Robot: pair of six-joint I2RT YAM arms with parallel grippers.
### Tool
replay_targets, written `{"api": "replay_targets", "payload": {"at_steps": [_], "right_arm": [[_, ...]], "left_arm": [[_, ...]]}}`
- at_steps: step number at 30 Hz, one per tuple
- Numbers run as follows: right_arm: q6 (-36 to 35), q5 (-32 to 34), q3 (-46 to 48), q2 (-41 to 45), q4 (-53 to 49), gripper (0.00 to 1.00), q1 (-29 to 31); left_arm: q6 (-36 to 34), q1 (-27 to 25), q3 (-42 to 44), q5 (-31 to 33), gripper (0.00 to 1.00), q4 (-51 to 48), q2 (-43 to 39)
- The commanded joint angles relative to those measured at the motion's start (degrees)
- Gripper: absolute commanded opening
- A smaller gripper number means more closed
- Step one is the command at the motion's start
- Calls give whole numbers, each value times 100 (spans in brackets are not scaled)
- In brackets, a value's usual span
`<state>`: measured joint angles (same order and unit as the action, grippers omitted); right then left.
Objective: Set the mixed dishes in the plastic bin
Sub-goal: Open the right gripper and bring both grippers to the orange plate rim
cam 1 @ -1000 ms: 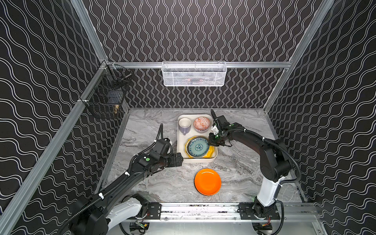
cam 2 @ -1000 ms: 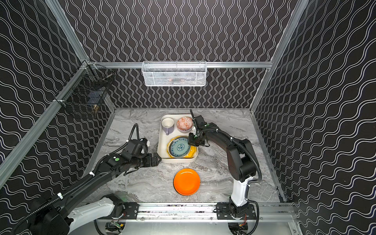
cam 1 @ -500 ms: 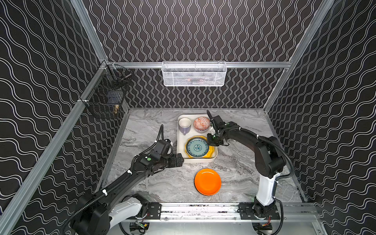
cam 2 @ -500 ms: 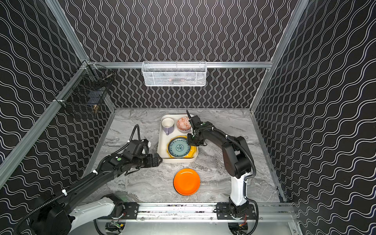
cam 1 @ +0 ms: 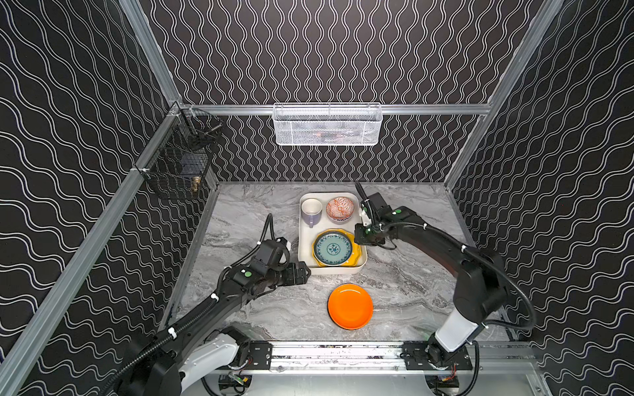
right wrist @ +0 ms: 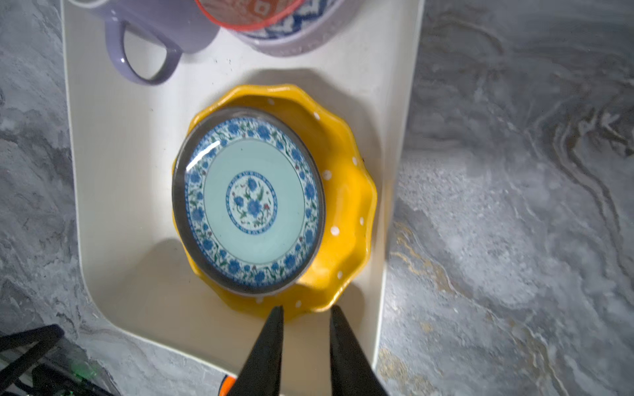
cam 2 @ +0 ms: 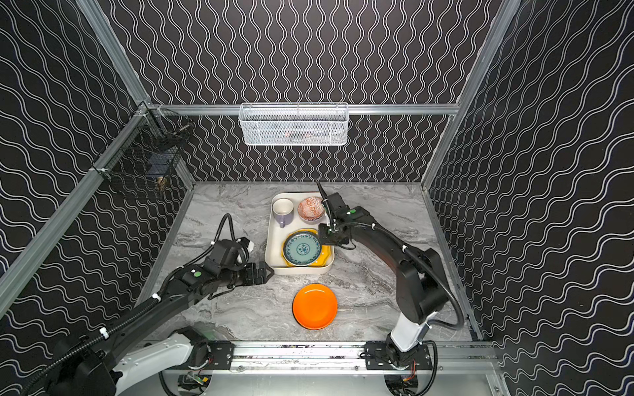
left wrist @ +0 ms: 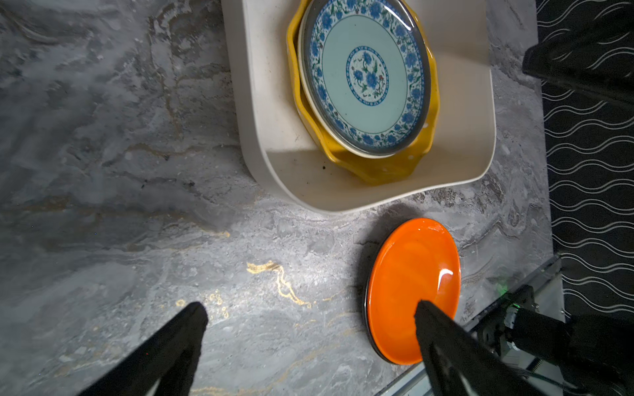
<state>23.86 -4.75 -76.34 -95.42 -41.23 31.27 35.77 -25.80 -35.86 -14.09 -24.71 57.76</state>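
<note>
My right gripper [right wrist: 306, 317] has its jaws a little apart with nothing between them. Its tips hang just over the rim of the yellow scalloped plate [right wrist: 346, 205]. That plate lies at the near end of the plastic bin [right wrist: 113, 171], and the teal patterned plate [right wrist: 252, 202] rests on it, shifted off centre. At the far end of the bin I see the lavender mug [right wrist: 171, 31] and the lilac bowl [right wrist: 291, 44] side by side.

My left gripper [left wrist: 308, 308] is spread wide and empty, low over the marble table [left wrist: 137, 171], just beside the bin's near left corner. The orange plate [left wrist: 411, 274] lies on the table outside the bin, near its front wall, with a dark rim showing beneath it. In both top views the left gripper stands apart from that plate.
</note>
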Motion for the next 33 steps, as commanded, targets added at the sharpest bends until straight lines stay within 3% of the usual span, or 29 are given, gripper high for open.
{"api": "replay_targets", "payload": {"at_steps": [1, 5, 12, 20, 33], "right_arm": [[237, 178, 576, 517, -100, 26, 145], [575, 388, 1541, 1238, 20, 26, 498], [1233, 504, 3120, 2072, 561, 26, 1093], [1575, 458, 3920, 2683, 970, 26, 1402], [1496, 336, 4315, 2445, 1397, 22, 1576]], "left_arm": [[286, -44, 262, -381, 91, 308, -222], [515, -462, 498, -166, 84, 242, -555], [1427, -1986, 1153, 680, 79, 666, -929], [1984, -3334, 1271, 1522, 68, 1103, -325], [2013, -3642, 900, 1865, 65, 1579, 595]]}}
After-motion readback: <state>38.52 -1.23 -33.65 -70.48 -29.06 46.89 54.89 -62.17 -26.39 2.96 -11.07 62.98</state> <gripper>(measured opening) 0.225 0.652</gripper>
